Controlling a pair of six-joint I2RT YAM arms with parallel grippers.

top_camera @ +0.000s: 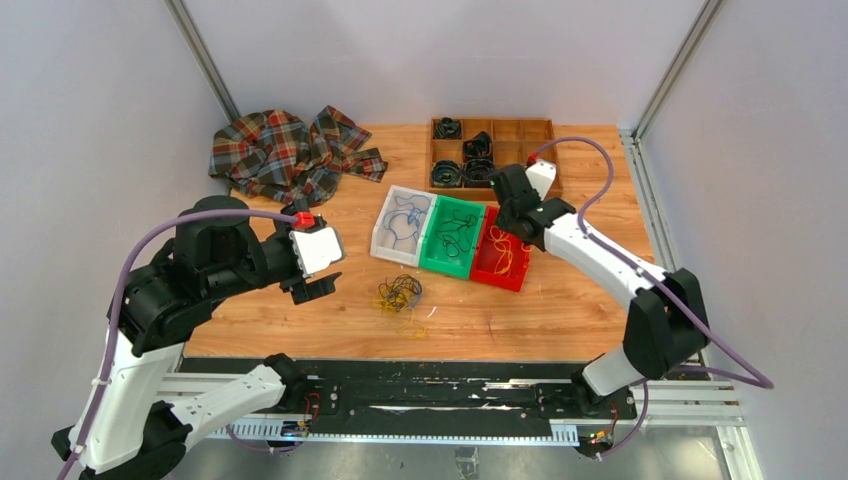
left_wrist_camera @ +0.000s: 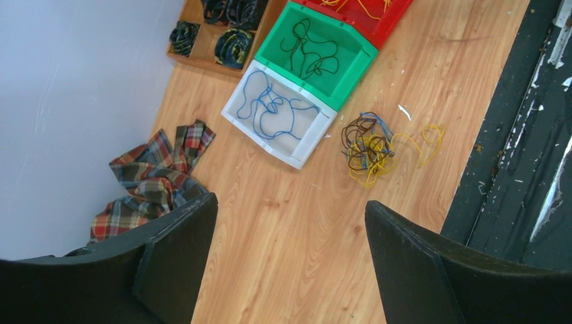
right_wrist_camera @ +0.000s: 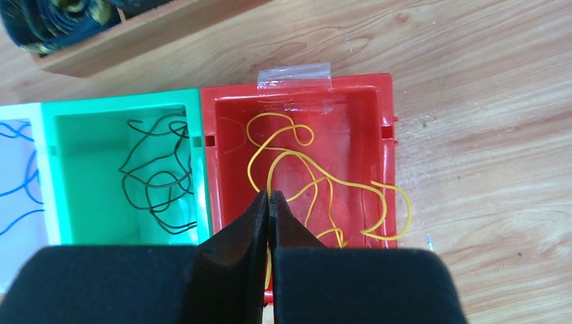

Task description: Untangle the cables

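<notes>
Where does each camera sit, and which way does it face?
Top external: above and behind the bases, facing down on the table; the left arm and right arm show.
Left wrist: looks down past the open left tool at the tangled cables.
Right wrist: looks down into the red bin; the right tool is shut on a yellow cable.
Shared: all show the green bin.

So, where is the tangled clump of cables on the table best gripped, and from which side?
Probably the yellow loop that trails out of the clump, taken from above: it lies flat on the table, clear of the dark and blue strands.
</notes>
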